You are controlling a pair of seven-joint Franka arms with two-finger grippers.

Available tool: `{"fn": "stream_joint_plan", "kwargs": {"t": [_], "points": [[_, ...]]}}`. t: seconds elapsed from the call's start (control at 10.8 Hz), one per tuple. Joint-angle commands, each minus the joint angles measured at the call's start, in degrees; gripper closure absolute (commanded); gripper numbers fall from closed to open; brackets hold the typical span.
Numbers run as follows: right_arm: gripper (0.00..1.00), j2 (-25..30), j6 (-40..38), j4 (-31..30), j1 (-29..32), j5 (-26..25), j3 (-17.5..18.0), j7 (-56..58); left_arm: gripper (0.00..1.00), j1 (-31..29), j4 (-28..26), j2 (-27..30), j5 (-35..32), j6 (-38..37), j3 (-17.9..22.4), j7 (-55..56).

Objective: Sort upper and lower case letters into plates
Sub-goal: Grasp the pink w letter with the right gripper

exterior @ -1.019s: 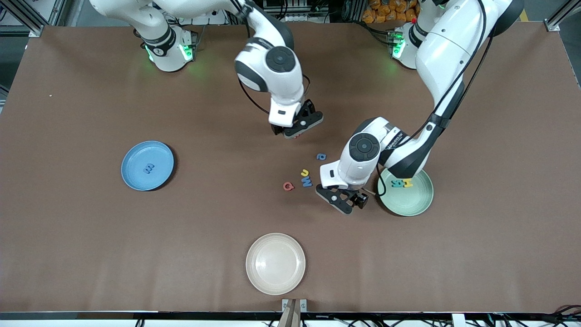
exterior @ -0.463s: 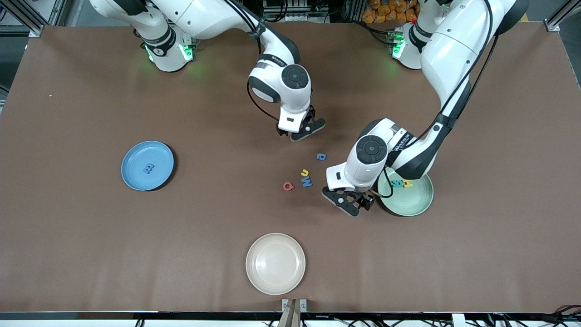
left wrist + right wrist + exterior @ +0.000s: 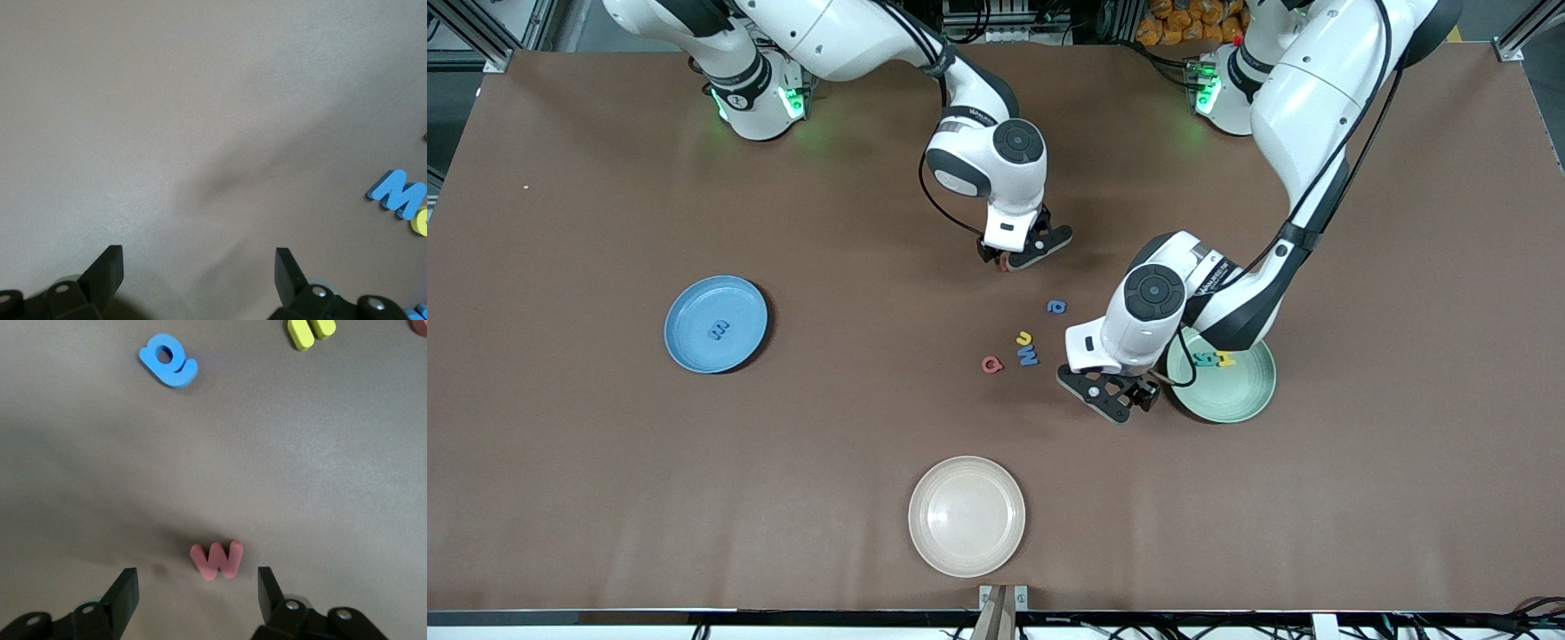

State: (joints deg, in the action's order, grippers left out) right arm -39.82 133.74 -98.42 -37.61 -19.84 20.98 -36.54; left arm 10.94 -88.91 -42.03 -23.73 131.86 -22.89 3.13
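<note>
Nearest the front camera, a cream plate [image 3: 967, 516] sits by the tabletop [image 3: 605, 462] edge amid bare tabletop. Farther off, the left tool [image 3: 1116, 398], wide open and empty, hangs low beside the green plate [image 3: 1232, 400], which holds letters. Loose letters lie just beside: Q [image 3: 991, 364], M [image 3: 1029, 356], a [image 3: 1056, 307]. The blue plate [image 3: 694, 347] lies well apart. The right tool [image 3: 1021, 255] points down, open astride a red w [image 3: 217, 560], clear only in the right wrist view.
</note>
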Motion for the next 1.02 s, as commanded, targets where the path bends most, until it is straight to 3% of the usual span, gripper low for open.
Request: {"fn": "stream_joint_plan", "kwargs": {"t": [0.0, 0.46, 0.93], "points": [[0.22, -1.3, 0.3, 1.0, 0.0, -2.4, 0.0, -1.2, 0.0, -0.4, -1.7, 1.9, -1.1, -0.5, -0.2, -0.8], [0.28, -3.1, 0.5, 1.1, 0.9, -2.5, -0.1, -1.5, 0.0, -0.4, -1.7, 1.8, -1.1, -0.5, -0.2, -0.8], [0.42, -3.2, 0.5, 1.2, 0.8, -2.5, -0.1, -1.6, 0.0, -0.4, -1.7, 1.8, -1.1, -0.5, -0.2, -0.8]]}}
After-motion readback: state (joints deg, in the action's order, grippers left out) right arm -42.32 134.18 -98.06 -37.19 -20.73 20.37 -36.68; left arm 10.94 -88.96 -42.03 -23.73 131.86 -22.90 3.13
